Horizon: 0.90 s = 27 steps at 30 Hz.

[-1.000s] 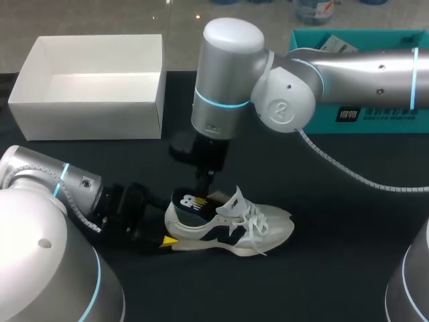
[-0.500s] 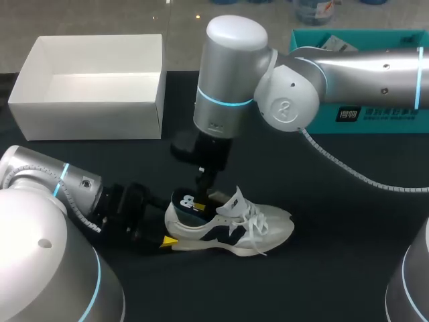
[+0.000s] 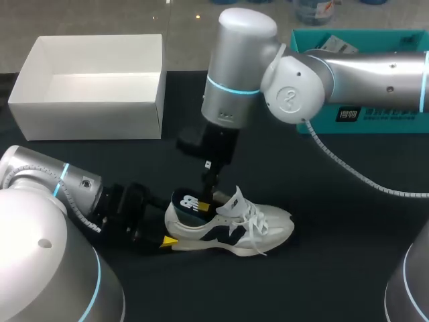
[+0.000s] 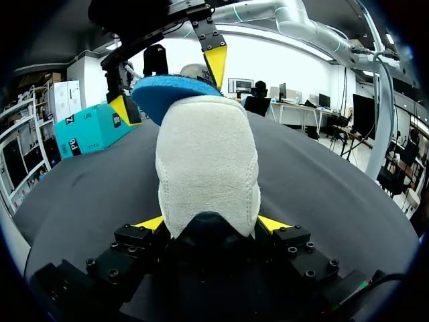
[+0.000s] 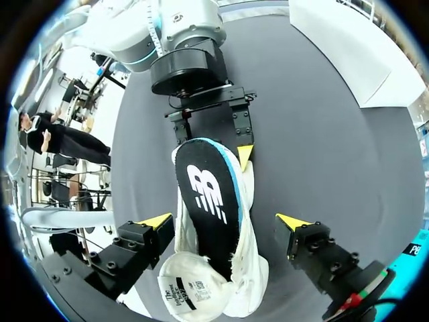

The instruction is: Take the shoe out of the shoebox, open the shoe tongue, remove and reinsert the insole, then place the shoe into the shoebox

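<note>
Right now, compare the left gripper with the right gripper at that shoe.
The left gripper has its fingers shut on the heel of the shoe from both sides; the right gripper has its fingers wide apart, gripping nothing. The left gripper lies low along the table; the right gripper points down from above the shoe's opening. Both are at the heel end.

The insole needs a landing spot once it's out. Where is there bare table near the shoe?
Bare table lies past the toe of the shoe, toward the teal box, and along the near edge in front of the shoe. Crowded: the heel, where the left gripper clamps it and the right gripper hovers open above.
</note>
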Each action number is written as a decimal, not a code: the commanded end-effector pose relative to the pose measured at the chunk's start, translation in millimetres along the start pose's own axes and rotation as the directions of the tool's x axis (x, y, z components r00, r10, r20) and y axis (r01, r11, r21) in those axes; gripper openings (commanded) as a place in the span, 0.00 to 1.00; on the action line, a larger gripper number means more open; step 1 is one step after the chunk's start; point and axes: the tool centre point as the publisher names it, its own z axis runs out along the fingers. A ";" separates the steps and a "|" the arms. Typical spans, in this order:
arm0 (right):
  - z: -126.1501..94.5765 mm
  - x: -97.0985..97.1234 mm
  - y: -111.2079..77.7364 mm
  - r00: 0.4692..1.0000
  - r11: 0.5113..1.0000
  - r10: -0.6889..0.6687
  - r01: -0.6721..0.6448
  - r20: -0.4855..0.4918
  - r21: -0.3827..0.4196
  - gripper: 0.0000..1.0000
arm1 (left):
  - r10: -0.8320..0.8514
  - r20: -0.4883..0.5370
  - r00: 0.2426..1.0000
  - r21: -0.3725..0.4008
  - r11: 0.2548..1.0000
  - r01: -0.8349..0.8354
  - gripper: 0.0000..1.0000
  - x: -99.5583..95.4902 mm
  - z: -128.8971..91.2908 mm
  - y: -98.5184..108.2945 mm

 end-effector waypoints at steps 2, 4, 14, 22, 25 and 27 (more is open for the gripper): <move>5.3 -3.2 5.5 1.000 1.000 -0.005 0.005 -0.014 0.005 1.00 | 0.000 0.002 1.000 -0.002 1.000 0.000 0.00 2.5 8.5 6.3; 6.8 -3.2 7.2 1.000 1.000 -0.009 0.009 -0.019 0.003 1.00 | 0.000 0.002 1.000 -0.002 1.000 0.000 0.00 2.5 8.5 6.3; 17.6 3.2 11.8 0.999 1.000 -0.016 0.016 -0.033 -0.024 1.00 | 0.000 0.002 1.000 -0.002 1.000 0.000 0.00 2.5 8.5 6.3; 18.2 7.5 9.2 1.000 0.999 -0.009 0.008 -0.029 -0.044 0.15 | 0.000 0.002 1.000 -0.002 1.000 0.000 0.00 2.5 8.5 6.3; 16.5 7.9 8.4 1.000 0.999 -0.006 0.005 -0.025 -0.047 0.00 | 0.000 0.002 1.000 -0.002 1.000 0.000 0.00 2.5 8.5 6.3; 16.0 7.8 8.5 1.000 0.999 -0.005 0.004 -0.023 -0.049 0.00 | 0.000 0.002 1.000 -0.002 1.000 0.000 0.00 2.5 8.5 6.3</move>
